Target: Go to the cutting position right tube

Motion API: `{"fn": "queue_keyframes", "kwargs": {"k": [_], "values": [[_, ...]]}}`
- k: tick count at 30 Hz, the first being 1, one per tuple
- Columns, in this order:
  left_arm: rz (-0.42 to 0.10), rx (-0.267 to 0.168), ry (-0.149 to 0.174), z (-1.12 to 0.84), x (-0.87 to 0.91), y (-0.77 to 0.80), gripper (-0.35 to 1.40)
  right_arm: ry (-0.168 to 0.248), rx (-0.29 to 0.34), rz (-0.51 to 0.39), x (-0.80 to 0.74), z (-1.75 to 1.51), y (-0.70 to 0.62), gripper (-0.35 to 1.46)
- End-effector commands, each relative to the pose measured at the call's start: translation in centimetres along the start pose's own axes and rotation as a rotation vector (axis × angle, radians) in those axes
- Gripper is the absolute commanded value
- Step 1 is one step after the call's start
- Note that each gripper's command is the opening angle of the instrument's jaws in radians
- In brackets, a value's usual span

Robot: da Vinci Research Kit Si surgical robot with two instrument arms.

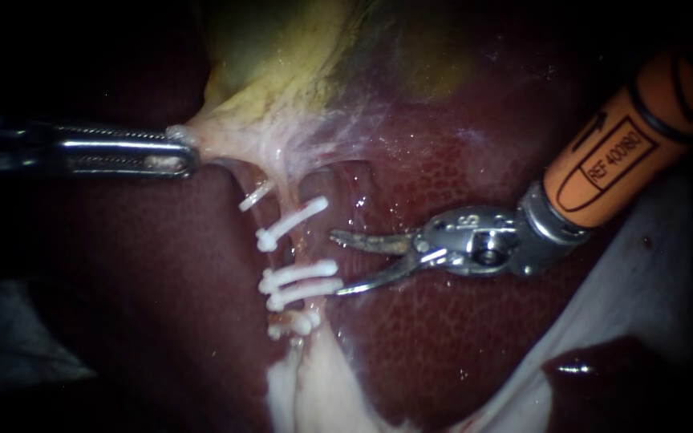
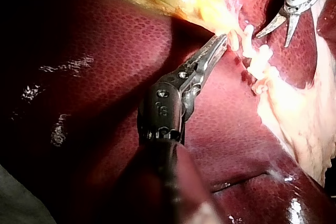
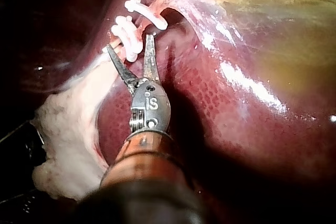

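Risk: right instrument, jaws wide open just beside the clips on the tube, could snag a clip; left instrument clamps the gallbladder taut.

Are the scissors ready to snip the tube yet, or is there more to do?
Done: white clips sit on the tube, and the left instrument has its jaws shut on the tissue below the gallbladder, stretching it. In hand: the right instrument has its blades open, with the tips beside the clips. Left: the tube does not seem to be between the blades yet, so it probably needs to slide in further.
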Motion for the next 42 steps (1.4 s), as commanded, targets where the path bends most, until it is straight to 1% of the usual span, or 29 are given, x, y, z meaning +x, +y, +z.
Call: {"fn": "queue_keyframes", "kwargs": {"k": [1, 5, 9, 15, 20, 24, 25, 28, 31, 35, 41, 42], "values": [[0.000, 0.002, 0.000, -0.01, 0.01, 0.01, -0.35, -0.001, 0.001, 0.008, 0.00, 0.03, 0.02, 1.32], [0.000, 0.002, 0.000, 0.00, 0.01, 0.01, -0.35, -0.004, 0.009, 0.023, 0.01, 0.14, 0.09, 1.32], [0.000, 0.002, 0.000, 0.00, 0.01, 0.01, -0.35, -0.007, 0.020, 0.039, -0.02, 0.26, 0.15, 1.32], [0.000, 0.002, 0.000, -0.01, 0.01, 0.01, -0.35, -0.016, 0.033, 0.028, -0.01, 0.39, 0.19, 1.32], [0.000, 0.002, 0.000, 0.00, 0.01, 0.01, -0.35, 0.013, 0.080, 0.013, 0.02, 0.44, 0.20, 1.32], [0.000, 0.002, 0.000, 0.00, 0.01, 0.01, -0.35, 0.042, 0.143, -0.009, 0.04, 0.45, 0.18, 1.29], [0.000, 0.002, 0.000, 0.00, 0.01, 0.01, -0.35, 0.055, 0.161, -0.016, 0.04, 0.45, 0.17, 1.29], [0.000, 0.002, 0.000, 0.00, 0.01, 0.02, -0.35, 0.069, 0.196, -0.029, 0.08, 0.49, 0.15, 1.25], [-0.001, 0.002, 0.000, 0.00, 0.01, 0.02, -0.35, 0.084, 0.196, -0.029, 0.13, 0.57, 0.17, 1.24], [-0.001, 0.002, 0.000, 0.01, 0.01, 0.02, -0.35, 0.121, 0.186, -0.011, 0.23, 0.74, 0.18, 1.22], [-0.001, 0.003, 0.001, 0.02, 0.02, 0.02, -0.35, 0.143, 0.180, -0.006, 0.39, 0.96, 0.15, 1.25], [-0.001, 0.003, 0.001, 0.02, 0.02, 0.02, -0.35, 0.148, 0.182, 0.006, 0.41, 0.98, 0.15, 1.25]]}}
